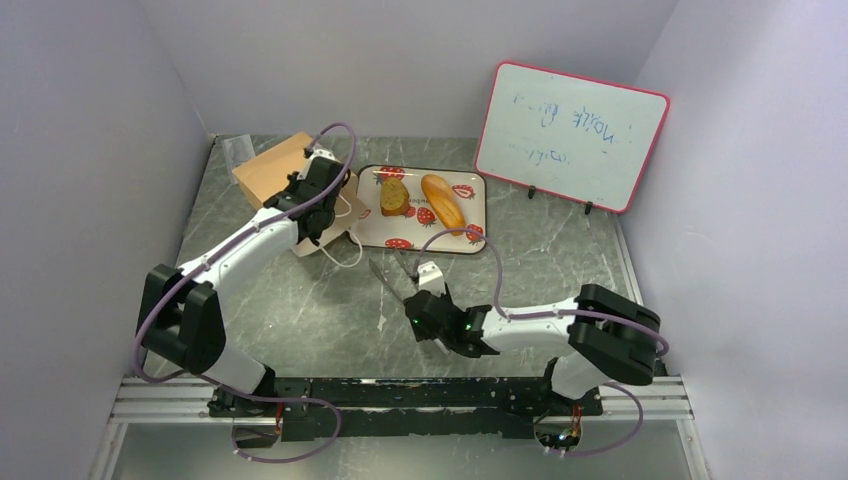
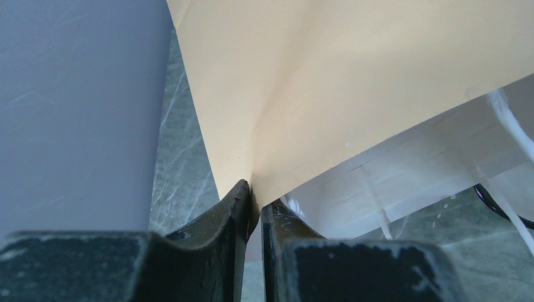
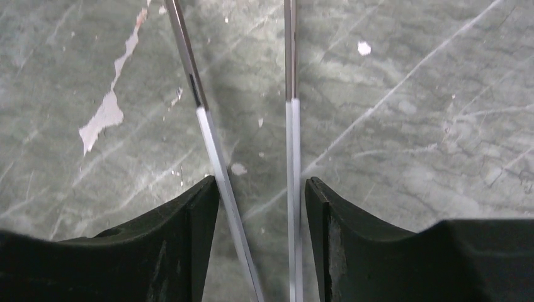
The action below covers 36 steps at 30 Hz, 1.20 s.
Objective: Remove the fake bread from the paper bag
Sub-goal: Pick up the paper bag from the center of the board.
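Two pieces of fake bread lie on the strawberry-print tray, ahead of the right gripper, which is closing around slim tongs. Glossy and probably light, they may slip; gripping mid-length seems safest. The left gripper pinches a crease of the thin paper bag; its inside is hidden. A marble-patterned table lies beneath, a whiteboard beyond.
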Tool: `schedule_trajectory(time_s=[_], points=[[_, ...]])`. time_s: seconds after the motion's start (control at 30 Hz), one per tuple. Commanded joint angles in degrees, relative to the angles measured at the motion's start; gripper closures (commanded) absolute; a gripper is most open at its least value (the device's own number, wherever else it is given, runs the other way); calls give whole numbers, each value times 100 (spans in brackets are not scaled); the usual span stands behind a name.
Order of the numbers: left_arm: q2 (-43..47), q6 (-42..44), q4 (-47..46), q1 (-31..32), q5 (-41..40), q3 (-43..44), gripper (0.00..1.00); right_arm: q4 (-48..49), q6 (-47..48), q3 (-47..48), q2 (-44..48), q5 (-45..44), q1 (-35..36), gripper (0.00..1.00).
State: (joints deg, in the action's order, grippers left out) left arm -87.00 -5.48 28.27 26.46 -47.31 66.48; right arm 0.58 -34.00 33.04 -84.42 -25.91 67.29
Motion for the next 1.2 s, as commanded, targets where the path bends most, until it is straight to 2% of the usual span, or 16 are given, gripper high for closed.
schedule_trajectory(time_s=[0.0, 0.07, 0.2, 0.3, 0.53, 0.77, 0.93, 1.17], points=[[226, -164, 347, -14, 72, 282, 93, -24, -133, -80, -589, -147, 73, 49], [261, -186, 424, -10, 81, 348, 93, 94, -125, -93, -728, -144, 118, 57], [314, -186, 530, -9, 73, 450, 93, -16, -169, -29, -727, -139, 245, 82], [365, -215, 565, -9, 97, 471, 93, -340, -279, 46, -414, -81, 331, 89], [461, -281, 592, -9, 150, 489, 92, -1233, -500, 389, 964, 332, 332, 90], [577, -273, 566, -9, 333, 506, 92, -2267, -502, 1464, 1751, 526, 327, 90], [644, -272, 574, -9, 404, 524, 92, -2491, -522, 2099, 1833, 735, 240, 90], [822, -296, 589, -9, 471, 526, 92, -2271, -437, 2637, 1503, 1642, -269, 90]])
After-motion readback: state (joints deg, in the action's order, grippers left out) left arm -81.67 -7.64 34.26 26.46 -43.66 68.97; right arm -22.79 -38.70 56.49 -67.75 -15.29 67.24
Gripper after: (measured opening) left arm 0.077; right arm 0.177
